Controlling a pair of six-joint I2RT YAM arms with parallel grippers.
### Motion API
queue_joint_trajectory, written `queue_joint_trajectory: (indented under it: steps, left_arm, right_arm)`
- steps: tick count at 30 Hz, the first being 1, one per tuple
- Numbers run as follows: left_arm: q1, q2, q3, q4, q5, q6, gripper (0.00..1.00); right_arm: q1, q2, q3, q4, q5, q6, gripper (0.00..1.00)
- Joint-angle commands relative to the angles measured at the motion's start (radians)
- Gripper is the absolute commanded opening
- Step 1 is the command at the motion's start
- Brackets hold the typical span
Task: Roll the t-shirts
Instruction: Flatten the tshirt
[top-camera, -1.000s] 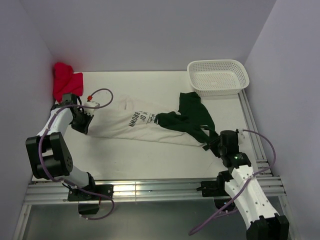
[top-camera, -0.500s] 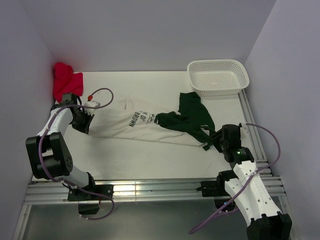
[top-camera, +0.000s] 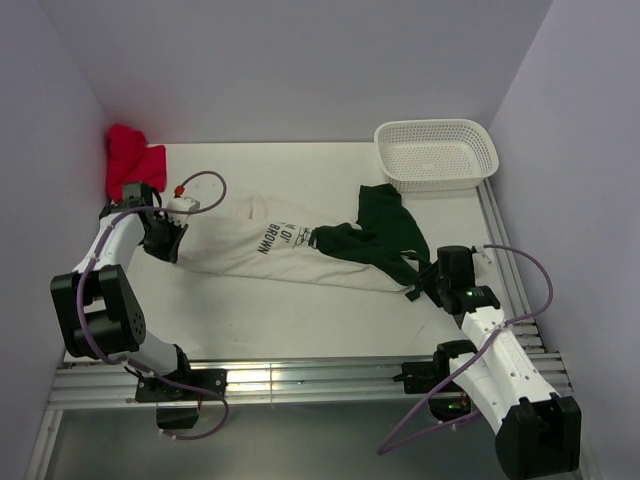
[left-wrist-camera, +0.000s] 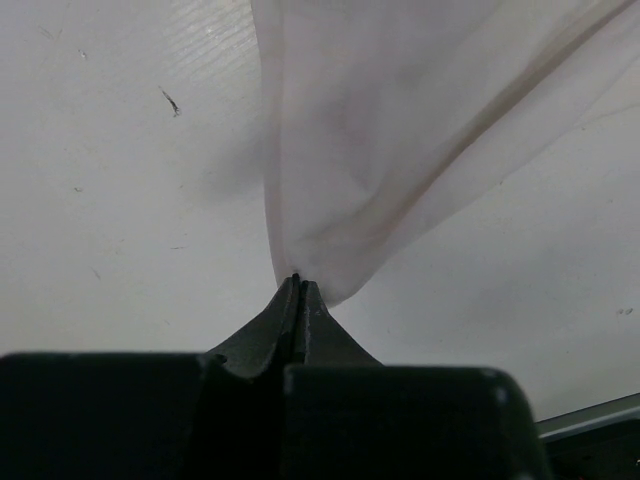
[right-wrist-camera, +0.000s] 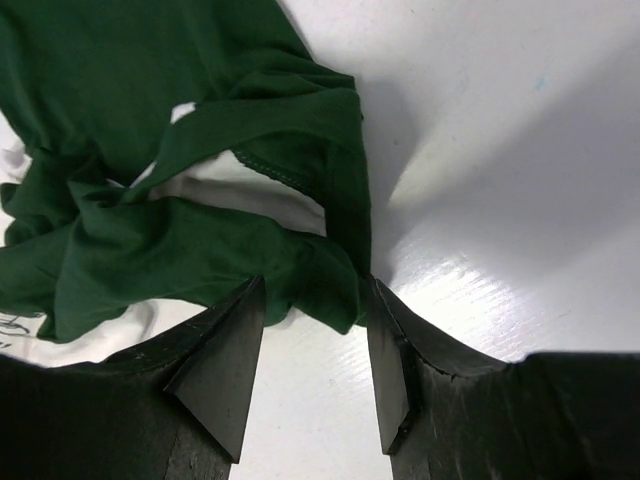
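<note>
This is a robotics lab test cell rather than a home. A bare white desk (top-camera: 300, 310) is boxed in by plain pale walls (top-camera: 300, 60) behind it and on both sides. Aluminium frame rails (top-camera: 300, 385) run along the desk's near edge, with a white left arm (top-camera: 110, 250) and right arm (top-camera: 495, 350) bolted there.

Soft matt cloth: off-white t-shirt (top-camera: 250, 245), dark green t-shirt (top-camera: 385, 215). Perforated white plastic basket (top-camera: 430, 181). Smooth, slightly glossy table (top-camera: 300, 310).
</note>
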Motion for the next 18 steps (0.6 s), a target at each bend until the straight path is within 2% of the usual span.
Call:
queue_joint_trajectory:
  steps: [1, 3, 6, 9, 10, 13, 17, 18]
  left_arm:
    - [0.003, 0.0, 0.04, -0.006, 0.034, 0.006, 0.0]
    - [0.003, 0.003, 0.043, -0.006, 0.035, 0.005, 0.0]
    - [0.001, 0.008, 0.052, -0.009, 0.037, 0.0, 0.0]
    - [0.003, 0.014, 0.063, -0.008, 0.039, -0.005, 0.0]
    - [0.003, 0.017, 0.067, -0.008, 0.037, -0.009, 0.0]
    - [0.001, 0.025, 0.098, -0.008, 0.037, -0.026, 0.0]
    - [0.001, 0.011, 0.176, -0.02, 0.035, -0.063, 0.0]
    - [0.001, 0.005, 0.217, -0.03, 0.034, -0.074, 0.0]
  right_arm:
    - [-0.005, -0.001, -0.022, 0.044, -0.002, -0.003, 0.52]
    - [-0.005, 0.002, -0.03, 0.052, -0.005, -0.004, 0.51]
    - [-0.005, 0.007, -0.029, 0.06, -0.005, -0.006, 0.45]
    - [-0.005, 0.015, -0.004, 0.056, 0.005, -0.013, 0.28]
    - [-0.005, 0.019, 0.004, 0.055, 0.006, -0.015, 0.18]
    - [-0.005, 0.045, 0.054, 0.056, -0.003, -0.035, 0.0]
    - [-0.005, 0.056, 0.187, 0.008, 0.011, -0.078, 0.0]
    - [-0.005, 0.055, 0.264, -0.008, 0.017, -0.102, 0.0]
